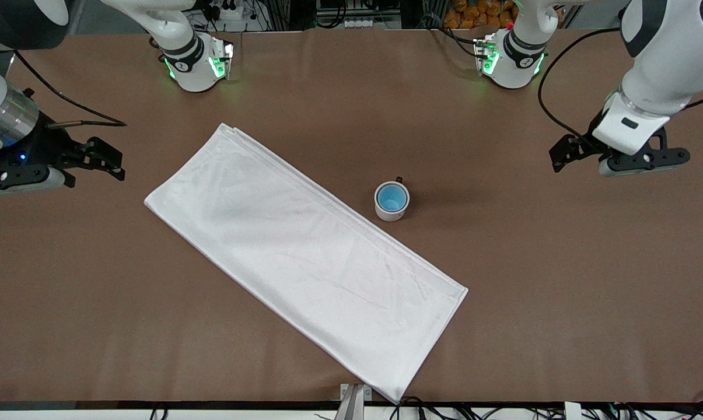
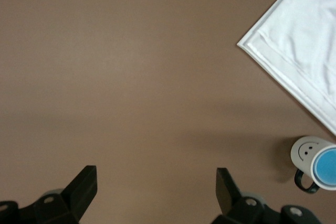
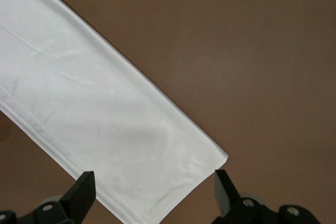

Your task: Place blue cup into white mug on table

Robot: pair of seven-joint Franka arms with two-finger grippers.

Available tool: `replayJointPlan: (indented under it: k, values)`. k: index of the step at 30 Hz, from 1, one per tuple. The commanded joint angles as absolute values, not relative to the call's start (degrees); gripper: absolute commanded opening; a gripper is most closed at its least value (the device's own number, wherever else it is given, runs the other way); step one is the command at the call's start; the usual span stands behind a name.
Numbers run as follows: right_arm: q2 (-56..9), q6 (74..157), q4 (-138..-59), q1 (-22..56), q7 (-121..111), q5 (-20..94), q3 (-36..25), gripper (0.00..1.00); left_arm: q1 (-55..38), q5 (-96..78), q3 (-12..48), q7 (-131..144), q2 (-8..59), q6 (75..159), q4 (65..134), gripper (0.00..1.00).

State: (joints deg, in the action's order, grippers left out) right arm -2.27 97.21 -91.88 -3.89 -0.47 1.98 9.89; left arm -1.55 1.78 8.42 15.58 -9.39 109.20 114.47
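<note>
Both tools hang parted and empty over the ends of the bench (image 1: 328, 87), each well apart from the task's things, which suggests the left arm is still drawing away and the right one is waiting. Nearest the front camera lies a large white folded cloth (image 1: 304, 256), spread flat and set diagonally across the middle of the brown bench, one corner close to the bench's front edge. Just beside the cloth's long edge, farther from the camera than that corner and toward the left arm's end, stands the white mug (image 1: 391, 202), upright. The blue cup (image 1: 391, 198) sits inside it, its bright rim showing just within the mug's white rim, so the placing looks already done. The left wrist view shows the same pair: the mug carries a smiling face mark on its side and a small dark handle, with the blue cup nested in its mouth. Farther up, the left tool (image 1: 596, 160) moves above bare bench at the left arm's end, its dark fingers (image 2: 84, 187) spread wide with nothing between them. The right tool (image 1: 103, 160) hovers at the right arm's end, over bare bench beside the cloth's far corner, fingers (image 3: 81, 195) likewise spread and holding nothing.
</note>
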Motion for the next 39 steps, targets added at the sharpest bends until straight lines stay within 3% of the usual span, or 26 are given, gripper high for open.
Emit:
replayJointPlan:
  k: [1, 7, 21, 39]
  values:
    - [-2.11, 97.65, -91.93, -4.83, -1.14, 2.55, 10.37, 1.0, 0.17, 1.05, 8.88, 14.68, -12.66, 111.44, 116.73, 1.0]
    - [-2.11, 98.17, -92.02, -4.92, -1.05, 2.55, 10.37, 1.0, 3.78, 0.35, 8.96, 7.75, -11.6, 110.31, 112.5, 1.0]
    - [-2.72, 98.26, -91.93, -4.92, -1.05, 2.55, 10.37, 1.0, 4.22, -0.7, 9.49, 7.03, -9.58, 92.2, 102.66, 1.0]
    - [-1.58, 96.51, -91.58, -6.68, -1.41, 2.37, 10.37, 1.0, 7.82, -0.44, 13.27, 2.03, -9.4, 90.09, 102.22, 1.0]
